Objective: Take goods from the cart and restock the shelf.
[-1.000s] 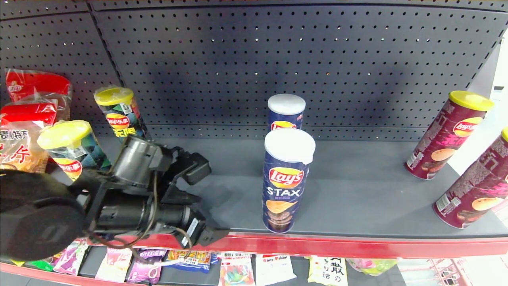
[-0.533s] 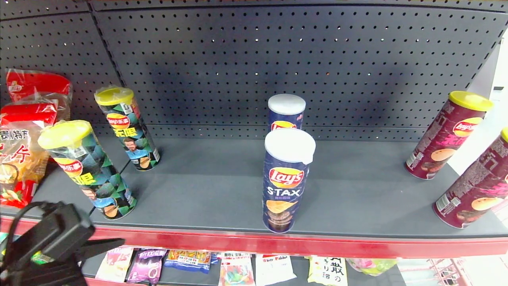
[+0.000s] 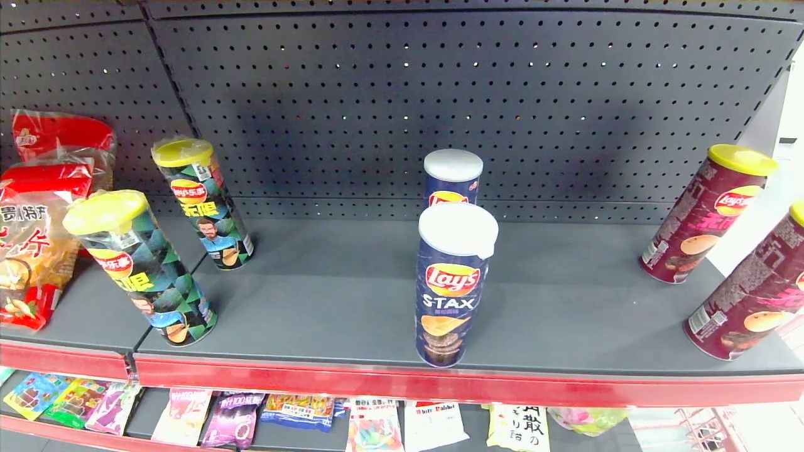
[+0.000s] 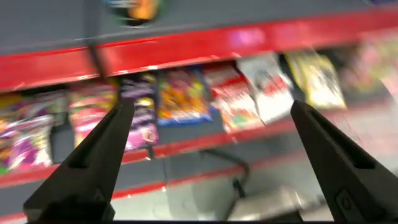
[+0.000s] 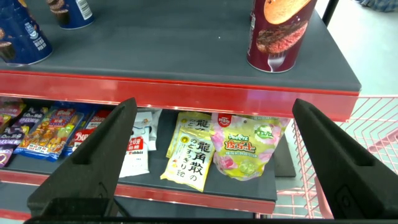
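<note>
We hold the left pincer [image 4: 208,112] and right pincer [image 5: 212,106] spread and empty before the grey metal shelf [image 3: 565,307], presumably for the next pick.

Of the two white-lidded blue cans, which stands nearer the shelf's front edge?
The blue can with its whole label showing, just behind the red lip. The other blue can stands behind it near the pegboard, only its top visible.

Blue chip can [image 3: 451,289] stands upright near shelf [image 3: 565,307] front edge.
</note>
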Controlling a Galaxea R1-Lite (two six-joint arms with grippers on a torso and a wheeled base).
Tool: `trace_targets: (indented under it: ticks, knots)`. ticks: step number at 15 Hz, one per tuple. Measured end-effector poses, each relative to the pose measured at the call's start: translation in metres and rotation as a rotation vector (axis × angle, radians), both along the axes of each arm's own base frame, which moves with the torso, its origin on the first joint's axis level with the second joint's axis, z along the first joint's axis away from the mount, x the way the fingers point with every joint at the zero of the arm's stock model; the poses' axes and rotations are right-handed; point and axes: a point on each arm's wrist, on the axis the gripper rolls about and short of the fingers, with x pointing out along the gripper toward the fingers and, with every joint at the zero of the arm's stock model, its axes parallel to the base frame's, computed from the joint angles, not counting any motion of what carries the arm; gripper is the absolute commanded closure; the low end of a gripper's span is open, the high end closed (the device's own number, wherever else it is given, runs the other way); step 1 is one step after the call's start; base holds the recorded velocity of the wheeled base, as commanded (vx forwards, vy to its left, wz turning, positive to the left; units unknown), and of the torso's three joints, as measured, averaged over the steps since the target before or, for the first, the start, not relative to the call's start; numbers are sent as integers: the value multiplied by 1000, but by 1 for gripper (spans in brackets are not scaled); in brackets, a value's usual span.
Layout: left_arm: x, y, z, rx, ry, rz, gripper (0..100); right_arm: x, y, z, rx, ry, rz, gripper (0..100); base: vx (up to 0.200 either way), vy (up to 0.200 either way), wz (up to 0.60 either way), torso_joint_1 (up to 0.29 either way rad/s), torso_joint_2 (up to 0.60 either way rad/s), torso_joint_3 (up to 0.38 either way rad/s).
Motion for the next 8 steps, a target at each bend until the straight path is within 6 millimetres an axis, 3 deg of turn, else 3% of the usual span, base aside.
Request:
trace_targets:
  ticks: [3,6,8]
  knots:
    - [-7,0,-8,-24,-198,58,0,0,0,0,0,0,0,0,0,0,0,0,0,0]
    - [-8,4,-17,-34,-230,250,0,0,0,0,0,0,0,0,0,0,0,0,0,0]
    - [-8,3,-21,-14,-228,180,0,0,0,0,0,0,0,0,0,0,0,0,0,0]
